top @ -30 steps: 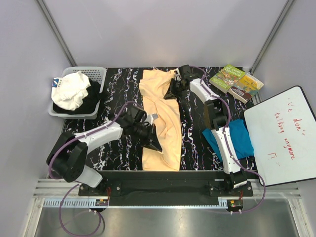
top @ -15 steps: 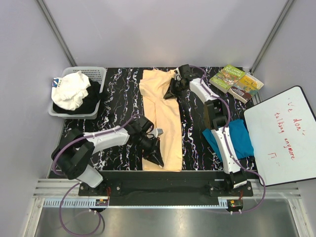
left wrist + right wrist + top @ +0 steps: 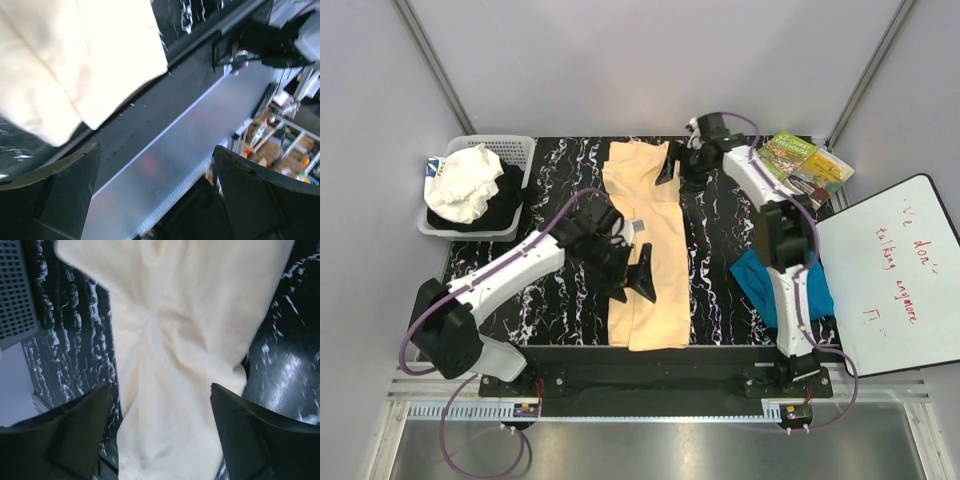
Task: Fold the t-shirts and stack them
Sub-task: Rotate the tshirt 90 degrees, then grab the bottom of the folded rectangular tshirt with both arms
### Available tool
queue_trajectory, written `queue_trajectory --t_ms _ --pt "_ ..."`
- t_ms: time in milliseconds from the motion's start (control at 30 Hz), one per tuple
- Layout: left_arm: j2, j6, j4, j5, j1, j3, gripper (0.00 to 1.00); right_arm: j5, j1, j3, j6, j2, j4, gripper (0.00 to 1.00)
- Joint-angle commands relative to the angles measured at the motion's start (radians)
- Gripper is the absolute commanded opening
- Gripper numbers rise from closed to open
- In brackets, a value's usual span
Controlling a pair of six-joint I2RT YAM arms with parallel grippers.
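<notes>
Left tool (image 3: 634, 285) is seen with its fingers spread wide and nothing clamped between them. It is positioned over the left edge of the peach-yellow t-shirt (image 3: 645, 225), in the shirt's near half. In the left wrist view only the shirt's near corner is caught, up and to the left of the fingers, with no cloth between them.

Right tool (image 3: 678, 170) is also seen apart, nothing gripped. It is positioned at the shirt's far right corner, close to the far edge of the tabletop (image 3: 560, 195). In the right wrist view bunched, creased cloth is seen between and beyond the two fingers; whether the tips touch it cannot be told.

Peach-yellow t-shirt is laid out as a long narrow strip down the middle of the tabletop, from the far edge to the near edge, folded lengthwise, wider at the far end.

Teal-blue t-shirt (image 3: 817, 290) is lying at the right near side of the tabletop, partly covered by the right arm (image 3: 785, 285) and just beside the whiteboard (image 3: 890, 270).

Basket (image 3: 518, 150) is placed at the far left corner, with a white cloth (image 3: 465, 185) and a black cloth (image 3: 507, 195) piled in it. Books (image 3: 802, 165) are stacked at the far right corner.
</notes>
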Motion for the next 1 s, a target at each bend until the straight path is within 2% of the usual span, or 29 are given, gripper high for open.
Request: queue_trajectory --t_ms 0,33,67,167,233,367,467,500,567,600,633,833,967 --pt "-0.033 0.090 -0.065 -0.090 0.176 -0.043 0.99 0.042 -0.074 -0.209 -0.032 -0.352 0.009 0.96" --pt "-0.032 0.096 -0.031 -0.049 0.215 -0.066 0.99 0.026 -0.086 -0.260 -0.026 -0.383 0.010 1.00" --pt "-0.026 0.098 -0.009 -0.024 0.289 -0.110 0.99 -0.001 -0.098 -0.311 -0.025 -0.414 0.015 1.00" --pt "0.001 0.087 0.073 0.076 0.386 -0.191 0.99 -0.029 -0.101 -0.509 -0.020 -0.516 0.015 1.00" --pt "0.023 0.092 0.095 0.099 0.401 -0.216 0.99 -0.052 -0.101 -0.651 0.005 -0.590 0.019 1.00" --pt "0.047 0.075 0.146 0.140 0.403 -0.300 0.99 -0.107 -0.101 -0.880 0.072 -0.688 0.031 1.00" --pt "0.015 0.011 0.219 0.176 0.401 -0.389 0.99 -0.147 -0.101 -1.052 0.135 -0.760 0.057 0.89" --pt "0.003 0.000 0.233 0.176 0.401 -0.409 0.98 -0.156 -0.100 -1.133 0.168 -0.793 0.065 0.78" --pt "-0.032 -0.028 0.261 0.162 0.401 -0.464 0.96 -0.193 -0.101 -1.214 0.199 -0.820 0.102 0.72" --pt "-0.045 -0.037 0.262 0.153 0.401 -0.481 0.94 -0.207 -0.101 -1.286 0.225 -0.836 0.111 0.69" --pt "-0.057 -0.049 0.280 0.153 0.401 -0.500 0.88 -0.221 -0.101 -1.320 0.238 -0.840 0.122 0.65" --pt "-0.170 -0.176 0.405 0.128 0.380 -0.641 0.79 -0.337 -0.097 -1.531 0.311 -0.871 0.232 0.65" --pt "-0.210 -0.290 0.507 0.091 0.297 -0.725 0.78 -0.357 -0.078 -1.615 0.337 -0.914 0.272 0.66"
